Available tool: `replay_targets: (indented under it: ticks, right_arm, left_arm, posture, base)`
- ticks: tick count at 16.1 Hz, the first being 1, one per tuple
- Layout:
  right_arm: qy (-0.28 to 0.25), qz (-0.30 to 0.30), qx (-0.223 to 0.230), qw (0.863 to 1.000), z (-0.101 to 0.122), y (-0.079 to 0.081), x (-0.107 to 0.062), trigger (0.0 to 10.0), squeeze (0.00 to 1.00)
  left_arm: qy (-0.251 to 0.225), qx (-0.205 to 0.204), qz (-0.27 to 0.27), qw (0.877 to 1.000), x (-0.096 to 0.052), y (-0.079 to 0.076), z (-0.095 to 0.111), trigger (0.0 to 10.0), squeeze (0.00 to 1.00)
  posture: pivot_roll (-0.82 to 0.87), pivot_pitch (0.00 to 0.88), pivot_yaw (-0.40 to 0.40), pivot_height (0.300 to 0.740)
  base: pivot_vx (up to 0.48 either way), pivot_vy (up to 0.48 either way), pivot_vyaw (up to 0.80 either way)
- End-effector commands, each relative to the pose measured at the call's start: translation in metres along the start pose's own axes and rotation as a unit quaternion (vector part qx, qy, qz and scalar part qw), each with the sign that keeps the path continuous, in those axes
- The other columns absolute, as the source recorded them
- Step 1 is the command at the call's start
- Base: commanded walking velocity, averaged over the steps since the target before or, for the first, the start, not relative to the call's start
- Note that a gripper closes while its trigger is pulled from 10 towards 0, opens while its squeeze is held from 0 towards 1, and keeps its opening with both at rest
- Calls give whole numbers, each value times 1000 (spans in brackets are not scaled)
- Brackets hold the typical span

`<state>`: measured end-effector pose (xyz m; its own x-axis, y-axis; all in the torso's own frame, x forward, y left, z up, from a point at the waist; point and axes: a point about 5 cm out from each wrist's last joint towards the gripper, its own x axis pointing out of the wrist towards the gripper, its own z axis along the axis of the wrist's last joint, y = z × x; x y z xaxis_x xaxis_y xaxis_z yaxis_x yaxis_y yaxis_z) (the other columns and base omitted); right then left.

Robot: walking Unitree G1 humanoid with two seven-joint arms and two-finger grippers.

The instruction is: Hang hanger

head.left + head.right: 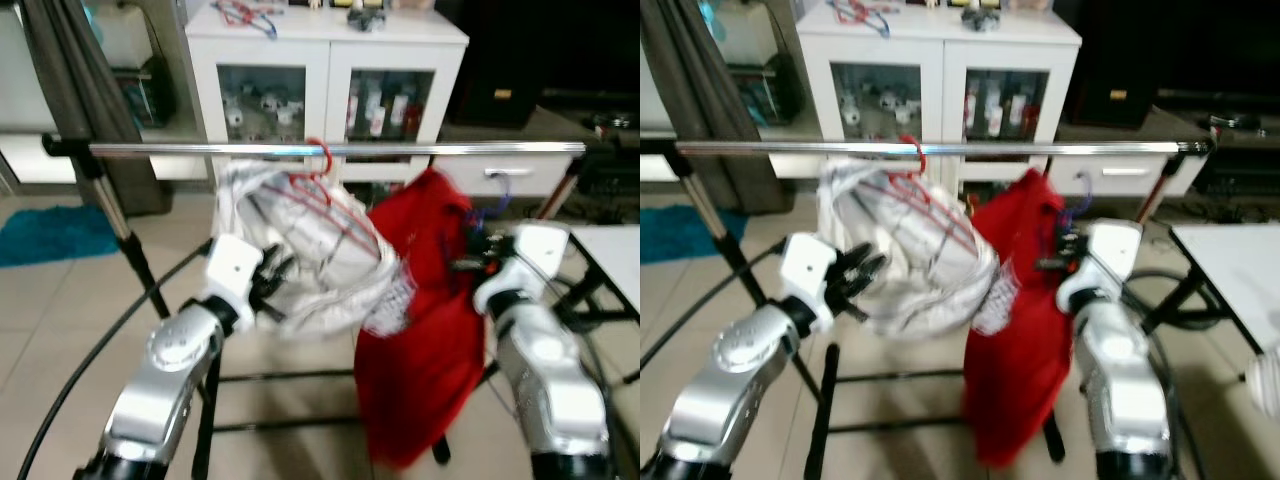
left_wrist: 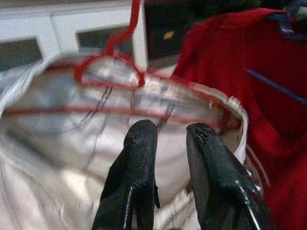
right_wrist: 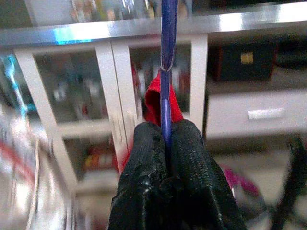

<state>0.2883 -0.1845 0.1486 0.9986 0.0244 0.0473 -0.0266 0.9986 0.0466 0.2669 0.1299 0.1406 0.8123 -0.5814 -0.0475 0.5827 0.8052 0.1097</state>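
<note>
Pale floor tiles (image 1: 300,400) are spreading under a living room, glossy and square, with the black legs of a clothes rack (image 1: 130,245) crossing them. Nearest us, both silver arms are reaching up from below. The left gripper (image 2: 165,139) is hovering with its two black fingers slightly parted and nothing between them, right up against a crumpled white garment (image 1: 320,265) with thin dark markings. That garment is draping over a red hanger (image 2: 120,43) of thin wire, whose hook is sitting over the rail (image 1: 340,150). Beside it, the right gripper (image 3: 165,132) is pinching a slim blue hanger (image 3: 168,52) tight between its textured black fingers, with the stem rising straight up toward the rail. A soft red shirt (image 1: 425,330) is hanging from that blue hanger, sagging in folds down to well below the rail and touching the white garment's edge. The blue hook is not yet touching the rail. Above, the shiny metal rail is running level across the scene. Farther back, a white cabinet (image 1: 325,85) with two glass doors is standing, small bottles and figures behind the glass, and spare hangers (image 1: 245,15) lying on top. A teal rug (image 1: 55,235) is lying off to the left.
</note>
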Motion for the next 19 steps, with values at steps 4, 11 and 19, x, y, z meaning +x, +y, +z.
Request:
replay_targets:
  ticks: [4,11,19]
  right_arm:
    - [-13,30,-5,999,16,1,34,10000,0]
    - [66,86,-23,994,24,25,106,10000,0]
    - [169,105,6,980,-7,21,107,10000,384]
  left_arm:
    - [-8,5,-82,997,-3,-5,12,10000,0]
    - [-13,10,-159,987,-5,-7,31,10000,0]
    - [-67,-22,-216,974,-7,-22,52,10000,0]
  posture:
    - [-29,0,-33,740]
    - [7,0,-32,740]
    - [8,0,-21,740]
  base:
    - [0,0,0]
    - [0,0,0]
    - [0,0,0]
